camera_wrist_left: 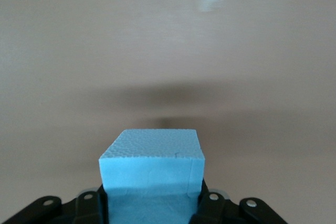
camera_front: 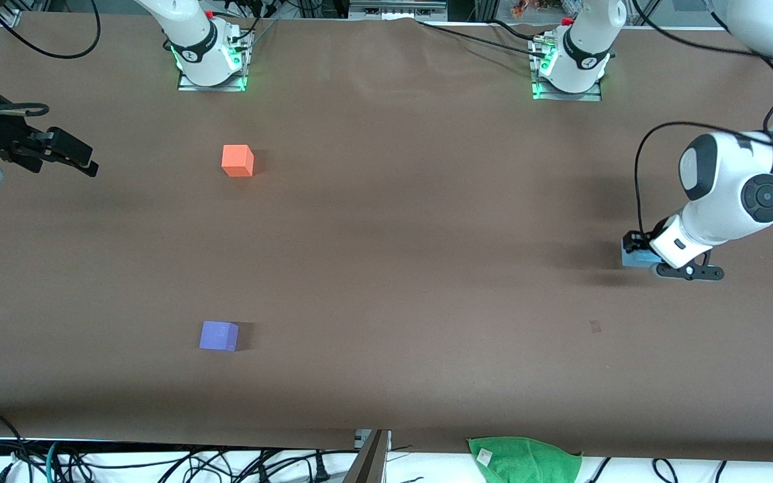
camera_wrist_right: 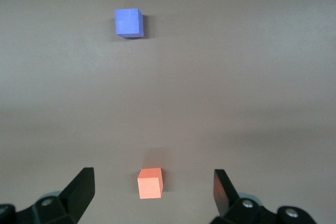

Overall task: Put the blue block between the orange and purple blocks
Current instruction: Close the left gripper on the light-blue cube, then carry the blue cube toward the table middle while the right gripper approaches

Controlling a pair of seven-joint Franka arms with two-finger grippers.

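The blue block [camera_front: 631,257] is held at the left arm's end of the table, up in the air over the brown table. My left gripper [camera_front: 635,249] is shut on it; in the left wrist view the blue block [camera_wrist_left: 151,174] fills the gap between the black fingers [camera_wrist_left: 212,208]. The orange block [camera_front: 237,161] sits toward the right arm's end. The purple block [camera_front: 219,335] sits nearer to the front camera than the orange one. My right gripper [camera_front: 84,161] is open and empty, up in the air beside the orange block. The right wrist view shows the orange block [camera_wrist_right: 150,183] and the purple block [camera_wrist_right: 128,22].
A green cloth [camera_front: 524,457] lies at the table's edge nearest the front camera. Cables hang along that edge. The two arm bases [camera_front: 211,64] [camera_front: 568,70] stand at the edge farthest from the front camera. A small pale mark [camera_front: 594,327] is on the table.
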